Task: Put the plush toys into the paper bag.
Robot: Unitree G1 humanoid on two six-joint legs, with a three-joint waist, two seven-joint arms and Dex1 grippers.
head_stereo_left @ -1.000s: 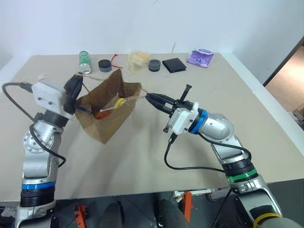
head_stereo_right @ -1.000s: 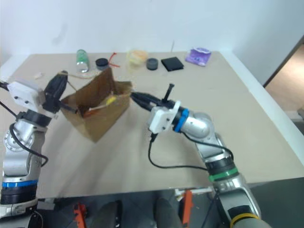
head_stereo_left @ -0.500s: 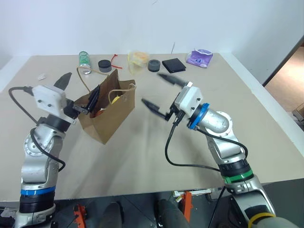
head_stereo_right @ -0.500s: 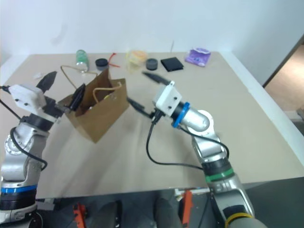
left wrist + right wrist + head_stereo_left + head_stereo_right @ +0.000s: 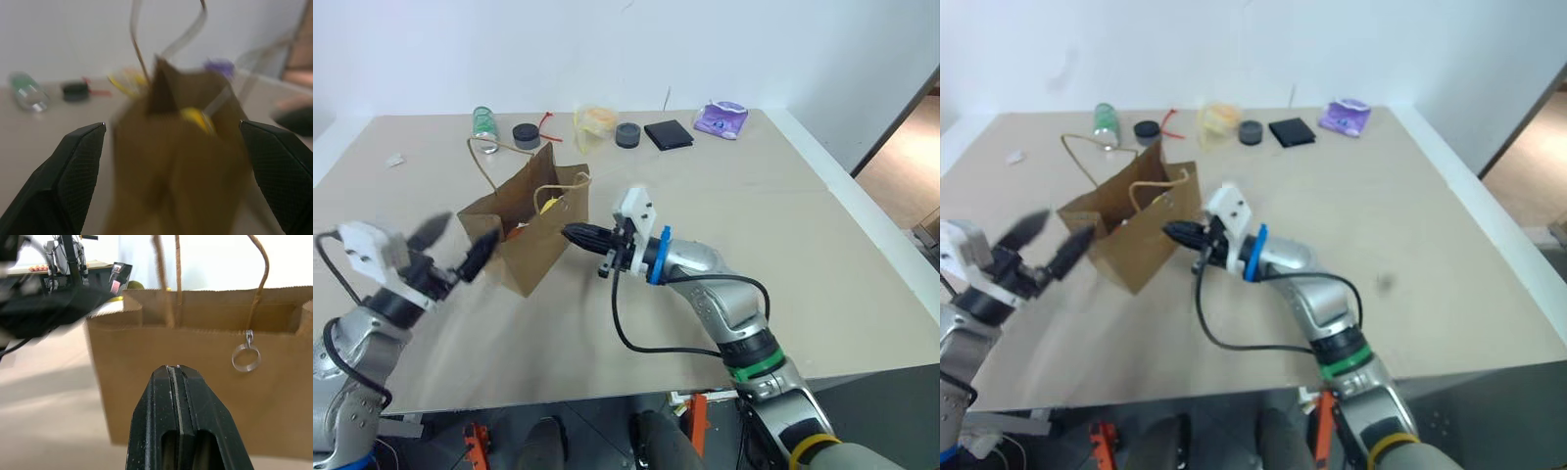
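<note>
Beside paper bag [image 5: 533, 235], shut right claw [image 5: 570, 233].

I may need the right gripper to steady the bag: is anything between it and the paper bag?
Nothing visible: the right gripper, shut, points straight at the paper bag's side wall with bare space between.

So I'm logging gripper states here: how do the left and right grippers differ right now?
The left gripper has its fingers spread wide, off the paper bag; the right gripper is shut, its tip at the bag's side. The left holds nothing; neither does the right. Both point toward the bag.
</note>
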